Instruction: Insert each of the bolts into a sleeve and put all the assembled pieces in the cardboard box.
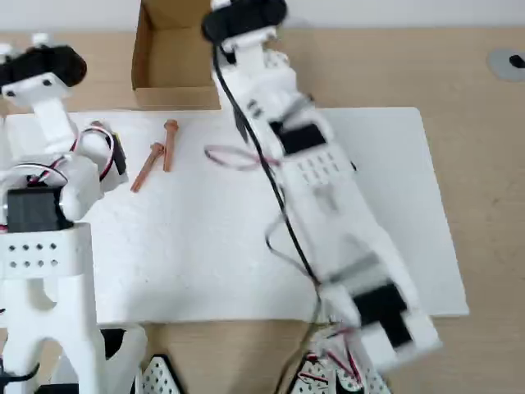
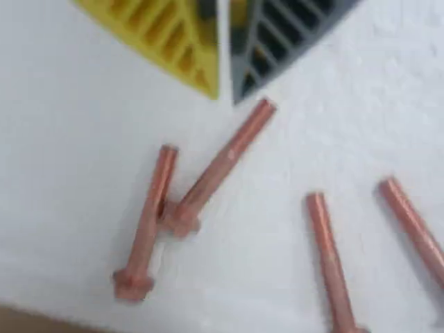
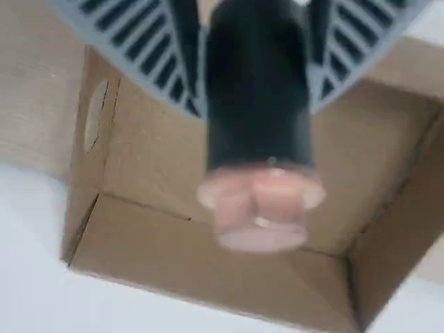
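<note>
Over the cardboard box (image 3: 208,270) our right hand (image 3: 253,104) pinches a black sleeve (image 3: 257,139), bolt head (image 3: 260,201) showing at its end. Near the box, our left hand (image 2: 223,96), almost pressed together, hovers above loose bolts (image 2: 215,166). We judge them stiff, light and slippery, best gripped mid-shank.

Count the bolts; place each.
5. Four bolts lie loose on the white mat; one sits in the sleeve held by the right gripper at the cardboard box. Others may be hidden.
</note>
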### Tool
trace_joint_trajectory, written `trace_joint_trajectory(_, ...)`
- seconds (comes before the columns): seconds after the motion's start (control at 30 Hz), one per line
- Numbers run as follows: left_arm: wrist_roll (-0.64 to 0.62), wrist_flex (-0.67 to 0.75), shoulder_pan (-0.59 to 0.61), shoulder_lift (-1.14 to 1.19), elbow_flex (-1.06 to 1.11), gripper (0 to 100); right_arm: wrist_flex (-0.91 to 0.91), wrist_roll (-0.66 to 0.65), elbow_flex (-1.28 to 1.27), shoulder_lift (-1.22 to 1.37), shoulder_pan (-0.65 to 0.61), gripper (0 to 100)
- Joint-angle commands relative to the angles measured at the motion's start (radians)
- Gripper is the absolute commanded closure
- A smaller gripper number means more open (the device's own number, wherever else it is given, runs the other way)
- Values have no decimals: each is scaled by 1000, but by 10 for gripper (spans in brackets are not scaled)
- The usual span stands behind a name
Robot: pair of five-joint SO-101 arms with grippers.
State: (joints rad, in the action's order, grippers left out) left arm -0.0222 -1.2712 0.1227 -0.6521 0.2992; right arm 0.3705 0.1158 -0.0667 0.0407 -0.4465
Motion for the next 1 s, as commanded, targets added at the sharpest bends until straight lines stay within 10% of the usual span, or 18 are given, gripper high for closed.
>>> trace_joint_trajectory(0.0, -3, 18, 12, -1, 21, 991, -28, 9, 300, 216, 33, 989)
trace_joint_trajectory(0.7, -5, 17, 12, -2, 37, 991, 129, -44, 1231, 1113, 84, 982)
trace_joint_trajectory(0.97, -5, 17, 8, -2, 37, 989, 417, -68, 1469, 1191, 82, 751)
